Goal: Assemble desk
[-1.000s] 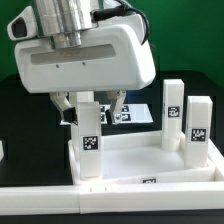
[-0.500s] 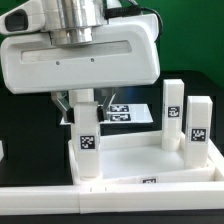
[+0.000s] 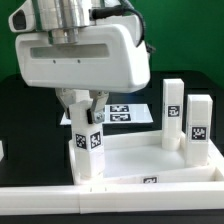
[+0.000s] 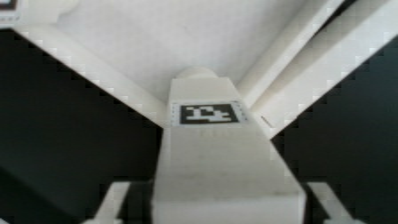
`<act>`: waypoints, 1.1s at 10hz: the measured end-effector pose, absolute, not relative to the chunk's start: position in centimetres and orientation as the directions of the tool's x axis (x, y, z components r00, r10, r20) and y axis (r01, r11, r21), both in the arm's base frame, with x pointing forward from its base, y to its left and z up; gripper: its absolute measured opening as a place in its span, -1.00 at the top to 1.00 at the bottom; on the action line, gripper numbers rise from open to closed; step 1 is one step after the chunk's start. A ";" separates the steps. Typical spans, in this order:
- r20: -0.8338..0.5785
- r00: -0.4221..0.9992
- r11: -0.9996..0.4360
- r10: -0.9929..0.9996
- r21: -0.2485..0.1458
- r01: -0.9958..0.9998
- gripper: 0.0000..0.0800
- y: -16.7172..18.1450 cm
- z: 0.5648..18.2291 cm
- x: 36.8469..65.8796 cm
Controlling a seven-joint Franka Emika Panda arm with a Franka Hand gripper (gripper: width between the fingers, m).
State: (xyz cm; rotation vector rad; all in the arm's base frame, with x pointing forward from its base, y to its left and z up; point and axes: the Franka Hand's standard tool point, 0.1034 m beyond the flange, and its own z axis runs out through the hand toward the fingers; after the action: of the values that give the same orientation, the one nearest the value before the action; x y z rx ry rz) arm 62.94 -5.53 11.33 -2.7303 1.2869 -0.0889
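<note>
The two-finger gripper [image 3: 86,103] is clenched on a white plastic block leg with a black-and-white square tag [image 3: 88,148], which stands at the corner of the large flat white rimmed panel [image 3: 135,160] on the exterior view's left. The leg appears slightly tilted. To do this step well, the arm should likely square the leg upright over its corner socket and keep its grip firm while turning or pressing. Two more tagged white block legs [image 3: 173,113] [image 3: 198,128] stand at the panel's edge on the exterior view's right.
</note>
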 end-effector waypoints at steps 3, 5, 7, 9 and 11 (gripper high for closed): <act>-0.108 0.120 -0.109 -0.987 -0.106 -0.988 0.29 -5.5 11.1 63.0; -0.119 0.053 -0.041 -0.992 -0.098 -0.994 0.16 -5.3 11.0 63.0; -0.105 0.123 -0.113 -0.987 -0.103 -0.988 -0.18 -5.2 10.9 62.9; -0.040 0.492 -0.483 -0.870 -0.130 -0.866 -0.60 -5.0 10.9 63.0; -0.011 0.730 -0.723 -0.684 -0.127 -0.679 -0.62 -4.4 11.1 63.2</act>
State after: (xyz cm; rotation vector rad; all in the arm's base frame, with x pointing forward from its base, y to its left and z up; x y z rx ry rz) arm 63.21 -4.35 11.13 -2.8072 1.1108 -0.0544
